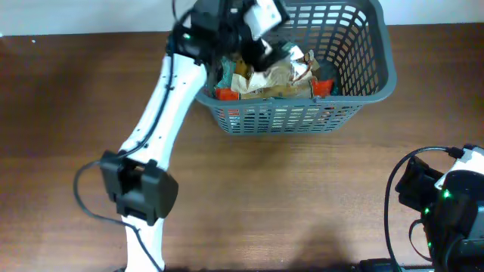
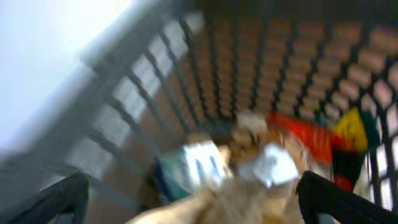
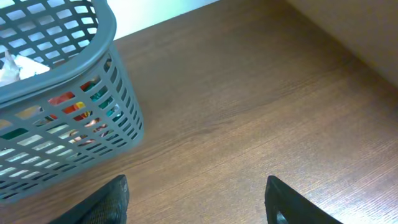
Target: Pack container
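Hovering inside the container [image 1: 374,83], my left end effector [image 2: 199,208] is released: its two dark fingers stand wide apart, and nothing is pinched between them as far as the blurred wrist view shows. Directly beneath it lies a heap of packets [image 1: 280,75], piled against the container's near wall. By my judgement the packing is far along or finished. Several packets are already in, and I see none lying outside on the worktop [image 3: 249,93], though my arm hides part of it.

The container is grey plastic, rectangular, with a solid rounded rim and lattice walls of sideways slots, so colours show through from outside. The packets are crinkly and crumpled. Below my left end effector there is a pale beige one, just ahead a blue-and-white packet [image 2: 199,165], and further to its right a red packet [image 2: 305,140] with yellow and green beside it.

My right end effector [image 3: 196,202] is also released and empty, well above the brown wood-grain worktop. The container sits well ahead of it, to its left.
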`<action>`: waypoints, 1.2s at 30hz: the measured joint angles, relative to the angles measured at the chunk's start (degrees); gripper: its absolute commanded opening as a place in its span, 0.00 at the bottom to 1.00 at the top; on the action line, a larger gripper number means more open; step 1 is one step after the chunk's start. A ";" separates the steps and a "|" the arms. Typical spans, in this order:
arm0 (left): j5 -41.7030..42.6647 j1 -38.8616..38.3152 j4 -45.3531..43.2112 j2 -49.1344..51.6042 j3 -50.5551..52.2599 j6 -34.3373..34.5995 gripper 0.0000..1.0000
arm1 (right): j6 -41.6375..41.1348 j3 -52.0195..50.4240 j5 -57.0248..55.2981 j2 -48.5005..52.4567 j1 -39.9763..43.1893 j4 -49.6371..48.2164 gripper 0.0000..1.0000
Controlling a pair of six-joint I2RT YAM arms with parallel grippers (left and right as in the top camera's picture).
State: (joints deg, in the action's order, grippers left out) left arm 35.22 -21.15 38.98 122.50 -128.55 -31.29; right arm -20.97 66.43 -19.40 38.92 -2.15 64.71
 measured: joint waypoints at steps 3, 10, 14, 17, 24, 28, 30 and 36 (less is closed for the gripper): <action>-10.23 0.55 3.19 -6.32 -6.25 5.95 0.99 | 0.00 1.75 -0.50 0.07 0.00 1.31 0.67; -34.99 0.55 16.59 -32.46 -10.60 12.81 0.99 | -0.04 11.30 -6.14 -0.66 0.00 6.56 0.67; -41.42 0.55 23.98 -40.76 -10.88 15.76 0.99 | -0.04 14.62 -8.11 -4.33 0.00 12.55 0.67; -44.72 0.55 28.28 -44.89 -10.67 17.97 0.99 | -0.02 18.01 -8.92 -8.07 0.00 16.94 0.70; -48.22 0.55 34.40 -53.75 -9.97 20.44 0.99 | 1.81 31.34 -8.41 -19.04 0.35 32.24 0.82; -48.98 0.55 36.54 -60.59 -10.10 20.90 0.99 | 8.52 40.11 -4.59 -21.16 4.59 32.26 0.85; -49.27 0.55 38.25 -63.78 -10.03 21.55 0.99 | 11.69 43.43 -2.19 -21.16 6.95 32.26 0.85; -53.46 1.75 46.84 -73.83 -9.99 24.59 0.99 | 15.74 46.12 4.26 -21.79 8.68 32.24 0.95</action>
State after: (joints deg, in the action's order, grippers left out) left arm -18.24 -19.40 85.82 48.66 -138.54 -6.70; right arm -5.23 112.55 -15.14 17.12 6.52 96.95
